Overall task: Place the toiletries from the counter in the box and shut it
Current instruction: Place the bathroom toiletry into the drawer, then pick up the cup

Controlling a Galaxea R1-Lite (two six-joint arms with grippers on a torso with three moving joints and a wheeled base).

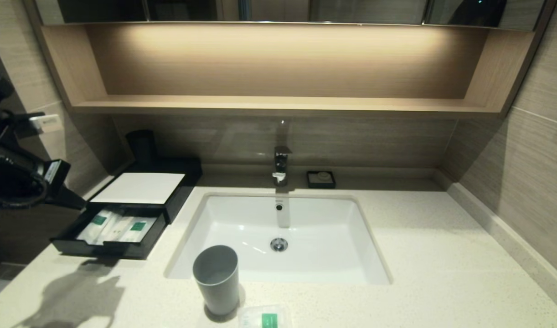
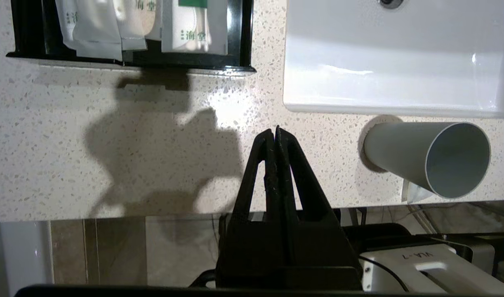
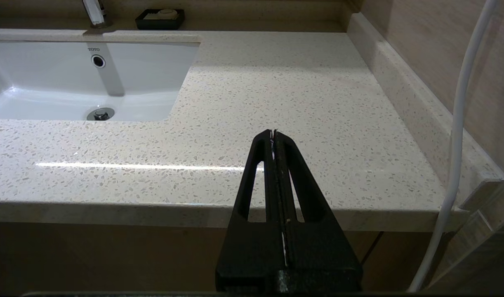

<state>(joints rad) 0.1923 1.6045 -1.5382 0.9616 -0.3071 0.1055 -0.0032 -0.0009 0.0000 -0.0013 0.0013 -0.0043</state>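
The black box point(image 1: 144, 187) with a white top panel stands at the back left of the cream counter point(image 1: 442, 255), its front drawer point(image 1: 110, 248) pulled out. A few long packets point(image 1: 119, 226) lie in the drawer; they also show in the left wrist view point(image 2: 194, 29). A small squarish packet point(image 1: 265, 318) lies on the counter's front edge by the grey cup point(image 1: 217, 279). My left gripper point(image 2: 275, 132) is shut and empty at the far left, beside the black box. My right gripper point(image 3: 273, 134) is shut and empty over the counter's front right edge.
A white sink point(image 1: 278, 237) with a faucet point(image 1: 281, 164) sits in the middle. A small black soap dish point(image 1: 321, 178) stands behind it. A dark cup point(image 1: 141, 145) stands behind the box. The wall rises along the right.
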